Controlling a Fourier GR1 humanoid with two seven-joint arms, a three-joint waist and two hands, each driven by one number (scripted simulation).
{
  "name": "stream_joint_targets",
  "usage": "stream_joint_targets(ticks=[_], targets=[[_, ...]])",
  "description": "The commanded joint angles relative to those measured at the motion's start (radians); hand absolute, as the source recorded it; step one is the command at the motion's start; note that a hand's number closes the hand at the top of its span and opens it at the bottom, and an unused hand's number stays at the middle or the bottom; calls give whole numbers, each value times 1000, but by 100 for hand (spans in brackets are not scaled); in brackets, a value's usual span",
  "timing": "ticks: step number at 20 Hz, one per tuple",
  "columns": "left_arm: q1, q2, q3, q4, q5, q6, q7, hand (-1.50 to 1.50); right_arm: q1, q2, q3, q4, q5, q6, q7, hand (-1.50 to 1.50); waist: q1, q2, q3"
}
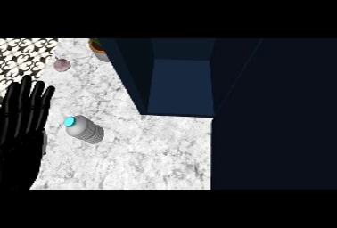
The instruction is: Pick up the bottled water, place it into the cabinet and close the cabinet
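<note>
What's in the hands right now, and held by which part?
Nothing. The left hand rests open at the left edge, fingers up, apart from the water bottle standing on the counter. The right hand is out of view.

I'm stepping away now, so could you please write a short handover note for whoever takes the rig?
Left hand: open, fingers up, resting at the view's left edge, holding nothing.
Right hand: not in view.
Bottled water: standing on the counter beside the left hand, blue cap pointing up, untouched.
Cabinet: open, its door swung out at right, nothing seen inside.
Done: nothing yet.
Left: grasp the bottle, place it in the cabinet, close the door.
</note>
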Motion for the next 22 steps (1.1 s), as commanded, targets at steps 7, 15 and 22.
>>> stream_joint_targets(ticks=[7, 15, 22], targets=[[35, -86, -3, 100, 92, 165, 149, -150, 165, 96, 122, -58, -128, 16, 80, -150, -39, 10, -5], [93, -89, -5, 61, 171, 246, 195, -150, 393, 100, 180, -213, -244, 46, 135, -150, -52, -6, -5], [309, -89, -116, -75, 148, 237, 162, -150, 466, 100, 243, -180, -204, 73, 25, -150, -44, -6, -5]])
